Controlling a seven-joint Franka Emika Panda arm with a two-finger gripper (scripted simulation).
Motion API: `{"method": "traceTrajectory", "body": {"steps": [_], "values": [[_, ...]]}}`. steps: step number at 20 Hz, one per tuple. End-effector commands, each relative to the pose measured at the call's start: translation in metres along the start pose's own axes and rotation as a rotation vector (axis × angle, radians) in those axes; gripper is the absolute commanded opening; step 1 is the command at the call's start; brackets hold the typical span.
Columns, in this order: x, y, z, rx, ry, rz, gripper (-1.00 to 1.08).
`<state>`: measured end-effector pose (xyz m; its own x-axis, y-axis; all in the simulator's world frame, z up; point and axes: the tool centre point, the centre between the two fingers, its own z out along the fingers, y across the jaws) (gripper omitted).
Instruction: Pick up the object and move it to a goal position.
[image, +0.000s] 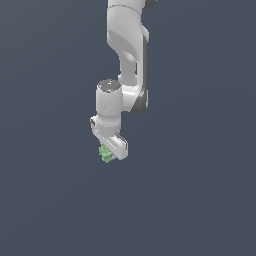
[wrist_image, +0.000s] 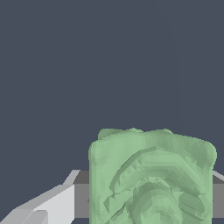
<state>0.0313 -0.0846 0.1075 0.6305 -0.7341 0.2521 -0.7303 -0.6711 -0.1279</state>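
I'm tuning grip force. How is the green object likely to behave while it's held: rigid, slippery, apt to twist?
The green object looks soft, since its surface shows folds and creases. Its ridged, bumpy faces probably resist slipping. It is small against the hand, so likely light, though it might twist if gripped off-centre.

Even, flat simulator light in both views; dark slate background uniform, no cast shadows or glare. Arm (image: 125, 60) softly shaded, brighter on its left side. Renders coarse: edges jagged, green object (wrist_image: 151, 179) faceted and crumpled close up.
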Motion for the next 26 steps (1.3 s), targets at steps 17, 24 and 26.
{"method": "traceTrajectory", "body": {"steps": [17, 24, 26], "values": [[0.161, -0.060, -0.145, 0.206, 0.488, 0.244, -1.00], [0.191, -0.063, -0.195, 0.257, 0.615, 0.308, -1.00], [0.198, -0.063, -0.209, 0.270, 0.649, 0.326, -1.00]]}}
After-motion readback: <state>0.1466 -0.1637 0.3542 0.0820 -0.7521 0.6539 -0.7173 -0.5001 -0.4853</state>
